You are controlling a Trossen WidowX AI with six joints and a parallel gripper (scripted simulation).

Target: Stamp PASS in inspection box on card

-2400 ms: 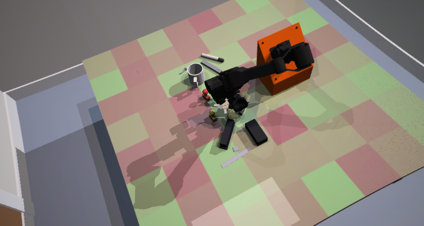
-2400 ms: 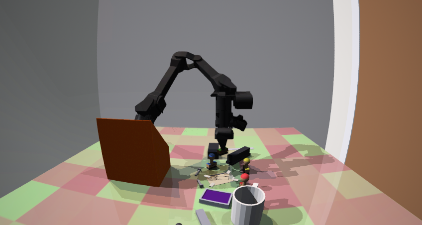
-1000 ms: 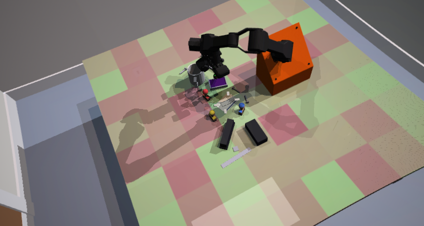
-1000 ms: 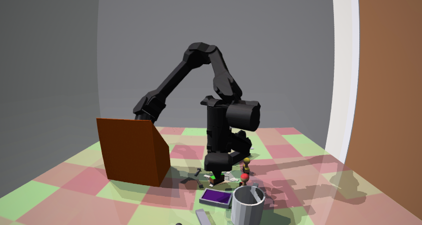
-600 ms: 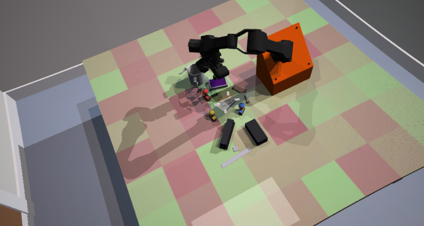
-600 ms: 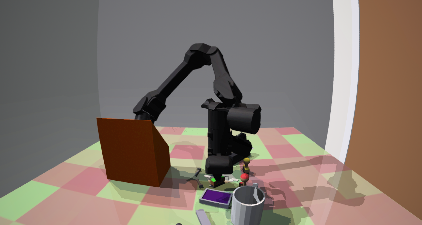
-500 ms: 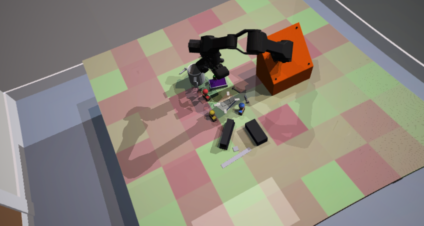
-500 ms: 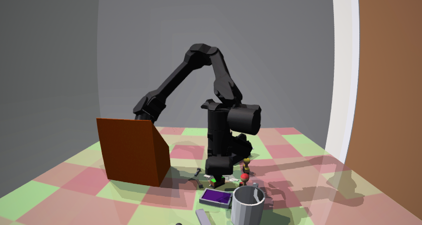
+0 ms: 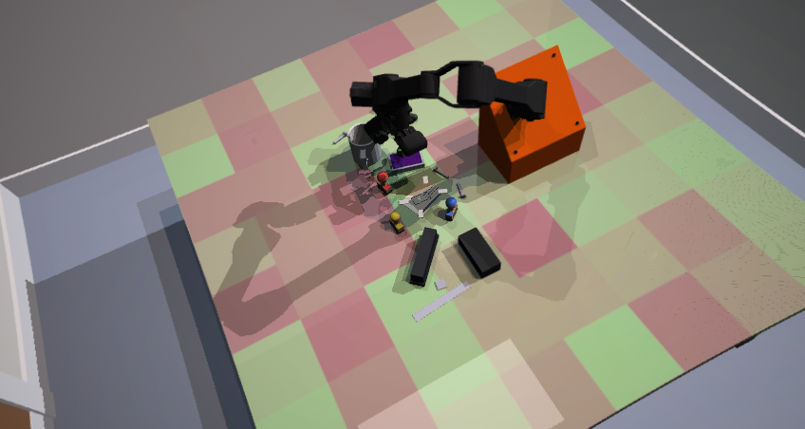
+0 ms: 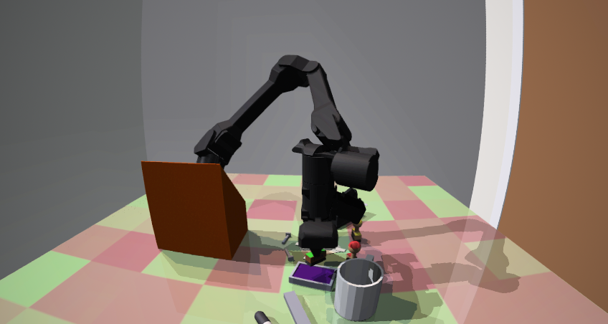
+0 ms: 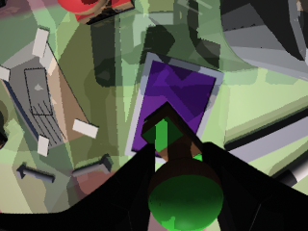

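Observation:
My gripper [image 9: 402, 147] [image 10: 316, 248] [image 11: 178, 150] is shut on the green-knobbed stamp [image 10: 315, 257] [image 11: 185, 204], its block downward. In the wrist view the block overlaps the near end of the purple ink pad [image 9: 406, 159] [image 10: 311, 273] [image 11: 180, 79]; the exterior view shows it raised beside the pad's far edge. Its underside and lettering are hidden. The card [image 9: 423, 200] [image 11: 68, 113] lies beside the pad under pale corner tabs. Its outlined box [image 11: 28, 91] shows in the wrist view; a small pale patch inside is unclear.
A red stamp [image 9: 383, 177] [image 10: 353, 246] and the grey mug [image 9: 363, 148] [image 10: 358, 295] [image 11: 262, 45] stand near the pad. Yellow [image 9: 395, 217] and blue [image 9: 451, 201] stamps stand by the card. Black blocks [image 9: 423, 258] [image 9: 478, 252] and an orange block [image 9: 556, 102] [image 10: 187, 206] stand farther off.

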